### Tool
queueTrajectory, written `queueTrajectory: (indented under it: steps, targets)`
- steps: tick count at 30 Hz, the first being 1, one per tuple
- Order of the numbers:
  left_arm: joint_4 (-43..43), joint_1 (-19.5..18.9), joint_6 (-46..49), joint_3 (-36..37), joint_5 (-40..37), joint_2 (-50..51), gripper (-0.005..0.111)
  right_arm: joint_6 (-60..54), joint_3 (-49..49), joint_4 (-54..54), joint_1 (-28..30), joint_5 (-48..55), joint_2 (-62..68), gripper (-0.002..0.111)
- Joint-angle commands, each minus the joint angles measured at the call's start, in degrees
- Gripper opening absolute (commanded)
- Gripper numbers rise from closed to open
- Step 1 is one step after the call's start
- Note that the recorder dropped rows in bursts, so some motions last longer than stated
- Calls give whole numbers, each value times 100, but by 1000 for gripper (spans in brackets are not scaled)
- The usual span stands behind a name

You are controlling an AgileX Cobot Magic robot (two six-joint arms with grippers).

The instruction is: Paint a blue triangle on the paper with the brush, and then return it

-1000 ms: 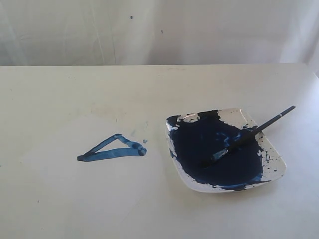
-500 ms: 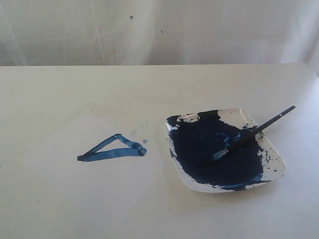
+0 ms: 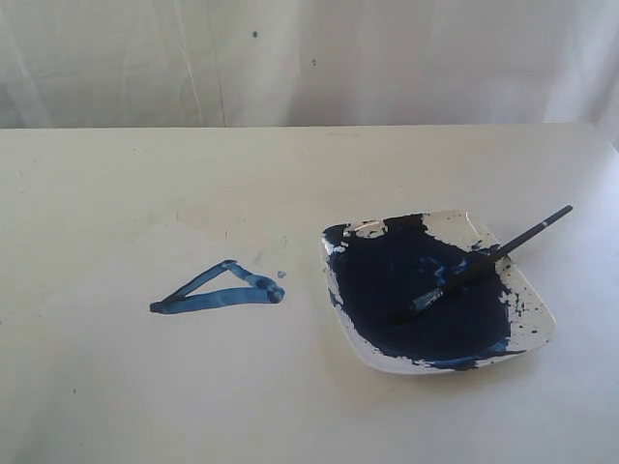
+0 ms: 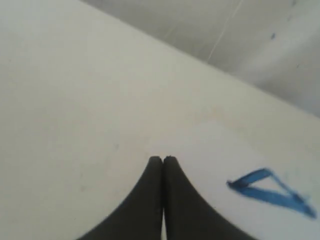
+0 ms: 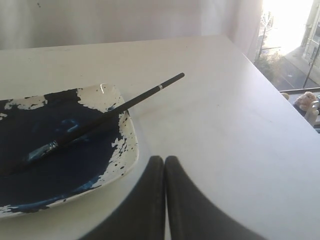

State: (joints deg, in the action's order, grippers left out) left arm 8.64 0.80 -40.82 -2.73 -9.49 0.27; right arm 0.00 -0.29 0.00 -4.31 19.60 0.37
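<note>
Brush [image 3: 484, 261] lies slanted across the white dish [image 3: 538, 327] near the right edge of the counter [image 3: 97, 174], with its bristles in the dark blue paint [image 3: 406, 280]. Left of the dish, the blue triangle [image 3: 219, 300] sits on the paper [image 3: 193, 358]. My left end effector [image 4: 163, 158] and right end effector [image 5: 165, 158] are both pressed together and hold nothing.

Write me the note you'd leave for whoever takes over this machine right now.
Left gripper: shut, empty.
Right gripper: shut, empty, near the dish.
Blue triangle is painted on the paper, apart from the dish.
Brush lies across the dish, bristles in the paint, handle end past the rim.
Done: painting and brush return, it seems.
Left: apparently nothing.
</note>
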Motion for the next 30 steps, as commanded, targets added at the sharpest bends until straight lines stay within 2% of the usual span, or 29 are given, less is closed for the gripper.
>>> queueTrajectory:
  steps: [1, 5, 6, 10, 16, 20, 30]
  targets:
    - [-457, -7, 1618, 273, -602, -27, 0, 32, 29, 0, 34, -38, -37, 0]
    - [-1196, -7, 4134, 273, -595, -27, 0, 32, 29, 0, 34, -38, -37, 0]
    - [-1196, -7, 4193, 273, -595, -27, 0, 32, 29, 0, 34, -38, -37, 0]
    - [-1182, -44, 3804, 273, -595, -27, 0, 32, 29, 0, 34, -38, -37, 0]
    - [-1182, -293, 3754, 273, -595, -27, 0, 32, 29, 0, 34, -38, -37, 0]
    - [-811, -293, 3120, 273, -624, -27, 0, 32, 29, 0, 34, -38, -37, 0]
    - [-811, -293, 3178, 273, -510, -27, 0, 32, 29, 0, 34, -38, -37, 0]
